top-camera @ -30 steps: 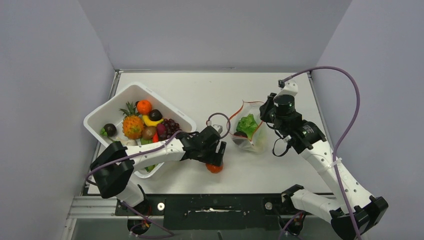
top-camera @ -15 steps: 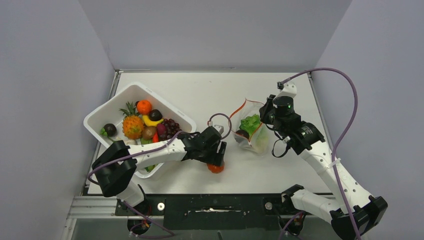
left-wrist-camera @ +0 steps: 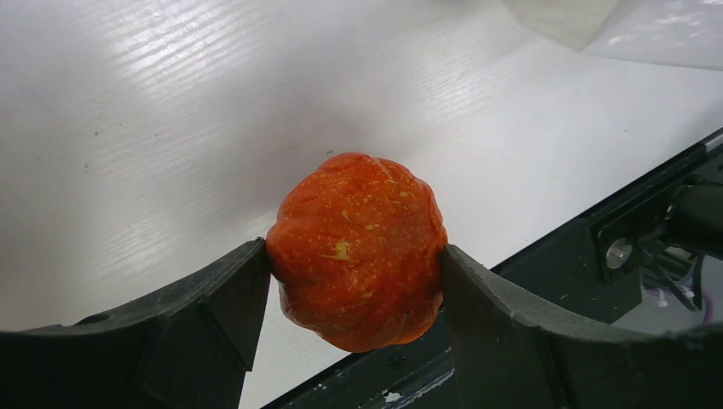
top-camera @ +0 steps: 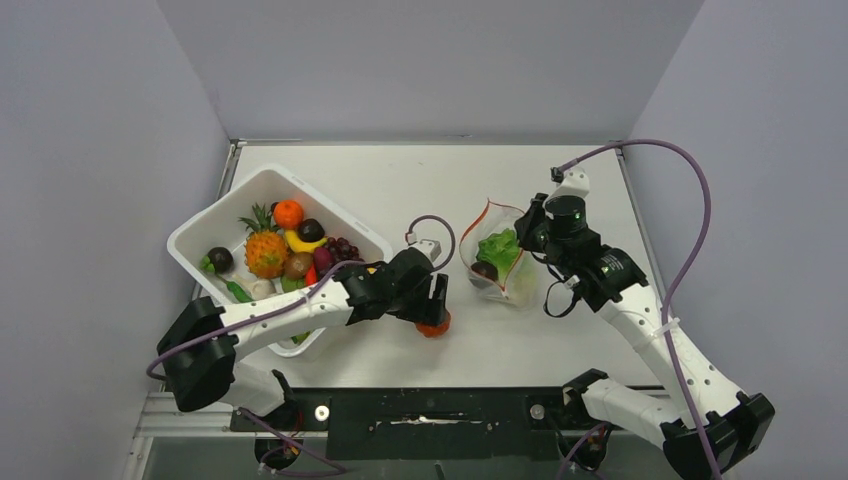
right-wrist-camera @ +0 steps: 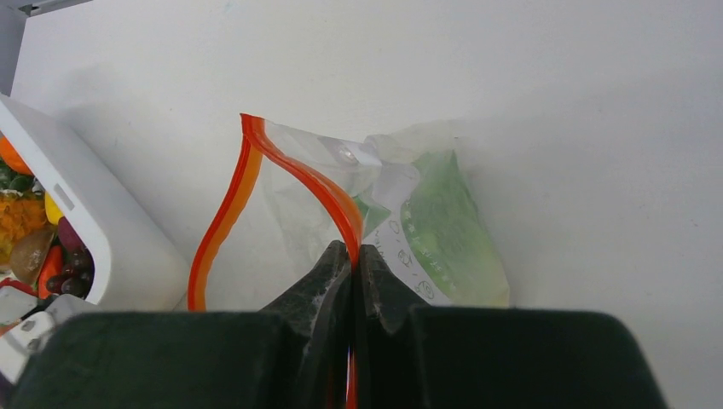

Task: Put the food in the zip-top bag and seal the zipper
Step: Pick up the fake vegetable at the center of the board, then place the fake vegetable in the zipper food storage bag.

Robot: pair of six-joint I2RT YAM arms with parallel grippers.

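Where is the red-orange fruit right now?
The top view shows the red-orange fruit clamped in the left tool near the table's front edge. It is between the white tub on the left and the zip-top bag on the right.

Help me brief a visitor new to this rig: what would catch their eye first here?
The bright orange-red fruit pinched in the left hand, near the table's front edge. Then the right hand pinching the zip-top bag's red zipper, its mouth open, green lettuce inside. At left, a white tub heaped with colourful toy food.
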